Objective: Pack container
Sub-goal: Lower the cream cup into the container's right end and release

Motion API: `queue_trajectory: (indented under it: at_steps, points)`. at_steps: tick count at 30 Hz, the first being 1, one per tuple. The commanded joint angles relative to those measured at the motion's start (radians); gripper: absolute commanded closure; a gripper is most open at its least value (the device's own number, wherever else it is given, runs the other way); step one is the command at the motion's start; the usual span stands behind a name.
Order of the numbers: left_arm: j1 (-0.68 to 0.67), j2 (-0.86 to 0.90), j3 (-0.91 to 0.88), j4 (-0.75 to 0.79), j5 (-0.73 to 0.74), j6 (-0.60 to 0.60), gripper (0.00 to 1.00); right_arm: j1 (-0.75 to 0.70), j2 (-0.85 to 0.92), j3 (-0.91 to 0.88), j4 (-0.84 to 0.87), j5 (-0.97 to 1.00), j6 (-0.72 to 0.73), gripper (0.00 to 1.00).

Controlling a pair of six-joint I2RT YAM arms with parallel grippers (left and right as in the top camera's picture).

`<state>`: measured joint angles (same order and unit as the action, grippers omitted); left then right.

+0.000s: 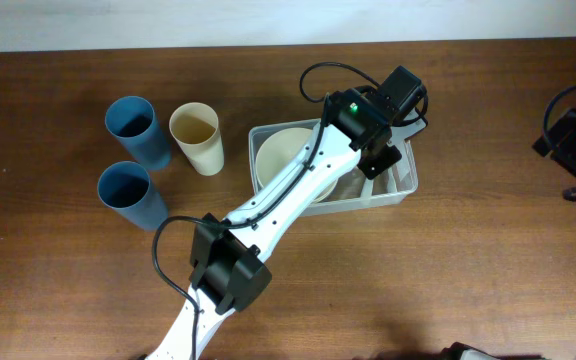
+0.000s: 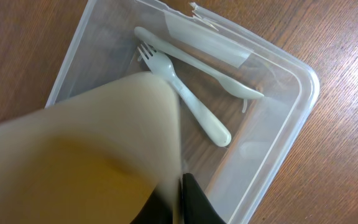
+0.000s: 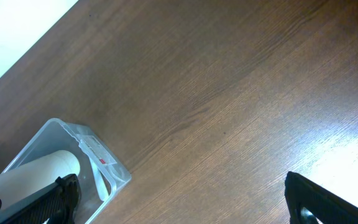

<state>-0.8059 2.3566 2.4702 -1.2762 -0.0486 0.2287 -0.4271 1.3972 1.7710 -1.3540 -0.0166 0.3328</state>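
Room to move was mostly on the right. Bare wooden table (image 1: 488,250) ran from the container (image 1: 405,190) over to the right arm, which was parked out by the right edge. The front strip of the table only had the left arm crossing it on a diagonal.

The container sat a bit right of the middle, closer to the far edge than the near one, with its white label (image 2: 204,40) on the short end facing the right arm. Left of it stood a cream cup (image 1: 196,135), near but not touching, and two blue cups (image 1: 133,130) further out, all open side up.

A second cream cup hung over the container's left part. Inside, a white fork (image 2: 185,93) and a second white utensil (image 2: 197,62) lay at the label end. Spoon or knife, I couldn't tell.

The left gripper (image 1: 376,158) was down over the container. From what I could see, its fingers (image 2: 197,205) were pinched together on the wall of the second cream cup.

The right gripper (image 3: 179,186) had its fingers spread wide with nothing between them but wood.
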Motion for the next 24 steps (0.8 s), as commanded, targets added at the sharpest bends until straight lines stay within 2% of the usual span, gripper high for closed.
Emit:
queue_trajectory:
  at_steps: [1,4,12,13,15,17,24]
  points:
    - [0.003,0.007,0.018,-0.004,0.008,0.004,0.82,-0.006,0.002,0.011,0.003,0.002,-0.002,0.01]
    - [0.003,0.007,0.018,-0.002,0.008,0.004,0.73,-0.006,0.002,0.011,0.003,0.002,-0.002,0.01]
    - [0.003,0.007,0.018,0.017,0.007,0.005,0.64,-0.006,0.002,0.011,0.003,0.002,-0.002,0.01]
    - [0.003,0.007,0.018,0.022,0.007,0.005,0.65,-0.006,0.002,0.011,0.003,0.002,-0.002,0.01]
    - [0.003,0.007,0.018,0.027,0.007,0.005,0.86,-0.006,0.002,0.011,0.003,0.002,-0.002,0.01]
    - [0.003,0.007,0.018,0.025,0.007,0.005,0.99,-0.006,0.002,0.011,0.003,0.002,-0.002,0.01]
    - [0.003,0.007,0.018,0.021,0.007,0.005,0.99,-0.006,0.002,0.011,0.003,0.003,-0.002,0.01]
